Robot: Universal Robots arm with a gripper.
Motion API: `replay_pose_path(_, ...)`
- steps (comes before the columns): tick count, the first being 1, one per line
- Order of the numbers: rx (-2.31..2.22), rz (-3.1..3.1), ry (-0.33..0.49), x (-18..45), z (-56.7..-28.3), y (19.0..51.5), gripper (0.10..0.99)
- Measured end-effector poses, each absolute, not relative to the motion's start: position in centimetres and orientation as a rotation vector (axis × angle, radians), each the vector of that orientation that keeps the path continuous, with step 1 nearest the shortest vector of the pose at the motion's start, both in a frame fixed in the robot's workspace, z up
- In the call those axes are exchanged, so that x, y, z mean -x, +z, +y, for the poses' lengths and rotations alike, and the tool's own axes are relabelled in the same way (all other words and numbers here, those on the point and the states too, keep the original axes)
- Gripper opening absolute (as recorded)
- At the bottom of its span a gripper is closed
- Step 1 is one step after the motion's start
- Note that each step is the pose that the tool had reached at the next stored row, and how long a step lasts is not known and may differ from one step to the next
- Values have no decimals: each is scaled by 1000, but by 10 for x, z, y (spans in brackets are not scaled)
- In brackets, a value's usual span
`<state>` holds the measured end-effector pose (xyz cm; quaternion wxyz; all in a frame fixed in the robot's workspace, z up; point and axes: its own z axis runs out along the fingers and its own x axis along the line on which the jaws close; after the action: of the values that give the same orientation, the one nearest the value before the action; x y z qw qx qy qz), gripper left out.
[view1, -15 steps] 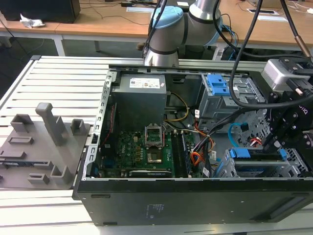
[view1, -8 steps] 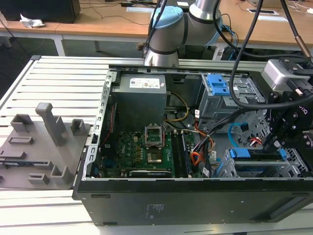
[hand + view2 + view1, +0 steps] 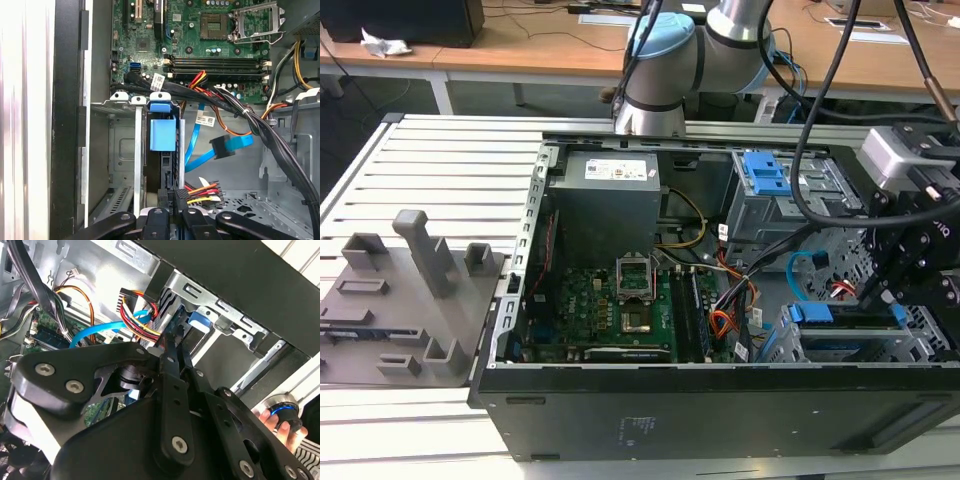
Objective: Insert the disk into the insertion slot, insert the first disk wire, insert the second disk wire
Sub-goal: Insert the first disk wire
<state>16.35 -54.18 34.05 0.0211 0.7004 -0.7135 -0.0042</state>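
Observation:
The disk (image 3: 167, 172) stands edge-on in the insertion slot (image 3: 120, 150), a grey perforated cage at the case's front corner; its blue carrier (image 3: 162, 132) shows at the top. In the exterior view the carrier (image 3: 810, 313) lies in the slot (image 3: 920, 335) on that view's right. My gripper (image 3: 175, 200) is at the disk's rear edge, fingers closed on the black plug of the first disk wire (image 3: 202, 192), a red and yellow bundle. The second wrist view shows the gripper (image 3: 172, 342) and the bundle (image 3: 142, 325) meeting there. The second disk wire (image 3: 220, 147), light blue with a black plug, hangs loose beside it.
The motherboard (image 3: 620, 310) and power supply (image 3: 605, 200) fill the case's left half. A taller cage with a blue latch (image 3: 765, 175) stands behind. Thick black hoses (image 3: 820, 120) drape over the case. A grey fixture tray (image 3: 400, 300) lies left. A hand (image 3: 277, 422) holds a device.

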Motion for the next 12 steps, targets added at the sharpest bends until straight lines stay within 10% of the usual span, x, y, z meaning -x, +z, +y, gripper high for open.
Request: replay_pose_path(12,-2171,-2212,-14,-164,-542,335,239)
